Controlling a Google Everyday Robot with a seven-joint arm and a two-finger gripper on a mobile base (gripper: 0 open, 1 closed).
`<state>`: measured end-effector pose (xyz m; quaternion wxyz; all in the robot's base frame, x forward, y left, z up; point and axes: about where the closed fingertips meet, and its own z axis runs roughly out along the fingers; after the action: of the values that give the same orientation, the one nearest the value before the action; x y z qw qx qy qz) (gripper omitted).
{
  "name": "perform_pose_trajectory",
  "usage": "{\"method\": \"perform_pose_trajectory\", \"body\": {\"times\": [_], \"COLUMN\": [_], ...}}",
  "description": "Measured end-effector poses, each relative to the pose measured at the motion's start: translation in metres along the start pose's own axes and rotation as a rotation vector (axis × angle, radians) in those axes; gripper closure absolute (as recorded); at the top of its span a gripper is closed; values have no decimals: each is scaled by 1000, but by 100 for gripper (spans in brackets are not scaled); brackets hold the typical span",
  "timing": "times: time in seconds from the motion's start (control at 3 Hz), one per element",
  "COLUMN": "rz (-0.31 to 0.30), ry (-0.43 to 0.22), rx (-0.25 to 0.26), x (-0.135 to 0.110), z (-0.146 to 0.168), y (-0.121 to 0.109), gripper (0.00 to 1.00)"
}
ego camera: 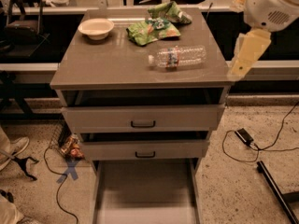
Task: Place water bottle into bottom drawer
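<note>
– While the gripper (247, 54) hangs off the tabletop's (93, 71) right edge, where's the water bottle (178, 56)?
– Lying left of it; bottom drawer (145, 197) open, lower centre. Gripper's state: open.

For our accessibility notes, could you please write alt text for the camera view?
A water bottle lies on its side on a grey cabinet, near green snack bags and a bowl; the bottom drawer stands open. The gripper hangs by the cabinet's right edge, apart from the bottle.
</note>
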<state>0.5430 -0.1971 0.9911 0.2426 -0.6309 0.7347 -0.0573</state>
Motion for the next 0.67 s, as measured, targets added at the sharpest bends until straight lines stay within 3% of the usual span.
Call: {"method": "perform_pose_trajectory", "body": {"times": [0.33, 0.67], "rz": [-30, -38], "ry": [-53, -30], "rx": [26, 14], "x": [-23, -40], "z": [33, 79], "y": [-49, -78], "gripper": [0, 0]}}
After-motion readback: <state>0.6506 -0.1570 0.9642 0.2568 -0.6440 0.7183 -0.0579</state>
